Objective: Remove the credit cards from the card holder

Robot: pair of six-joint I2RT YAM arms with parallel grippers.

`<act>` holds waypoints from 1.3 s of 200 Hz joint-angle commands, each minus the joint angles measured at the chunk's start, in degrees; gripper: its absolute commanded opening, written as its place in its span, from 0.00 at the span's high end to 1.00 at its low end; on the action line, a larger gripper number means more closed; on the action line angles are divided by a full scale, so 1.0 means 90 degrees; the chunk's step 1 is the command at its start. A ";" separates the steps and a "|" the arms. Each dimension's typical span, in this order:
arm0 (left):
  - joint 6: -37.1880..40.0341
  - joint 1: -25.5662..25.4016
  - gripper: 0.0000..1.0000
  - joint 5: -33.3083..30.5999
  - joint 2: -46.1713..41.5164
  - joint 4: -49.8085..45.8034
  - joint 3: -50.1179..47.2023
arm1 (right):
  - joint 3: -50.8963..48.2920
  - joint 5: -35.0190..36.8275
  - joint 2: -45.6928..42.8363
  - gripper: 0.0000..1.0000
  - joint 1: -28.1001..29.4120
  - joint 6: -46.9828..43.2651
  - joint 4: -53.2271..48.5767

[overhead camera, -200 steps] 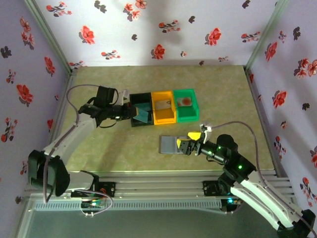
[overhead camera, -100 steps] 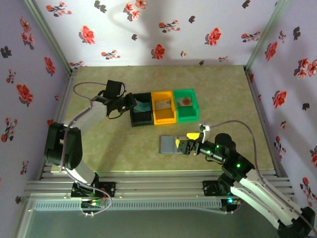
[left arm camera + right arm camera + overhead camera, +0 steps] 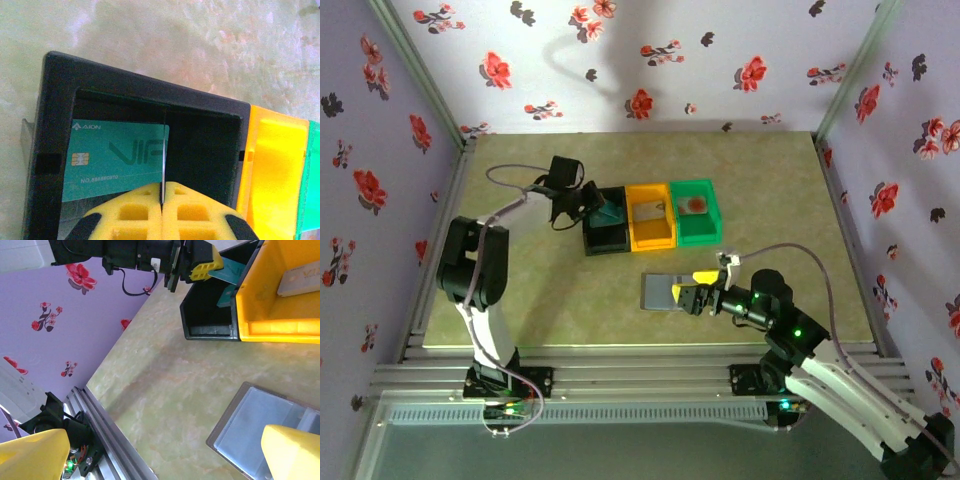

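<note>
My left gripper (image 3: 590, 203) hangs over the black bin (image 3: 604, 236), its yellow pads (image 3: 190, 205) shut on a teal credit card (image 3: 163, 150) seen edge-on. A second teal card (image 3: 115, 160) marked VIP lies inside the black bin (image 3: 55, 115). A grey card (image 3: 651, 208) rests in the orange bin (image 3: 651, 240). The pale card with a red blot (image 3: 694, 205) sits in the green bin (image 3: 698, 236). The grey card holder (image 3: 660, 292) lies flat on the table. My right gripper (image 3: 692, 290) stands open at its right edge, above the holder (image 3: 260, 425).
The three bins stand in a row at mid table. Floral walls close in the left, back and right sides. A metal rail (image 3: 640, 375) runs along the near edge. Bare table (image 3: 560, 290) lies left of the card holder.
The left arm has folded back toward its base while its gripper stayed at the black bin, shifting toward the bin's far side with the teal card. The right gripper has barely moved.
</note>
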 commanded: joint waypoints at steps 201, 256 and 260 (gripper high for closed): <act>0.0031 0.0042 0.76 -0.0083 0.0444 -0.0059 0.0678 | -0.0152 -0.0556 0.0130 0.01 -0.0032 0.0104 0.0466; 0.0248 0.0048 0.52 -0.0303 0.0197 -0.0544 0.1090 | -0.0137 -0.0489 0.0129 0.01 -0.0034 0.0105 0.0397; 0.0264 0.0057 0.52 -0.0311 0.0179 -0.0568 0.1108 | -0.0142 -0.0475 0.0132 0.01 -0.0032 0.0100 0.0397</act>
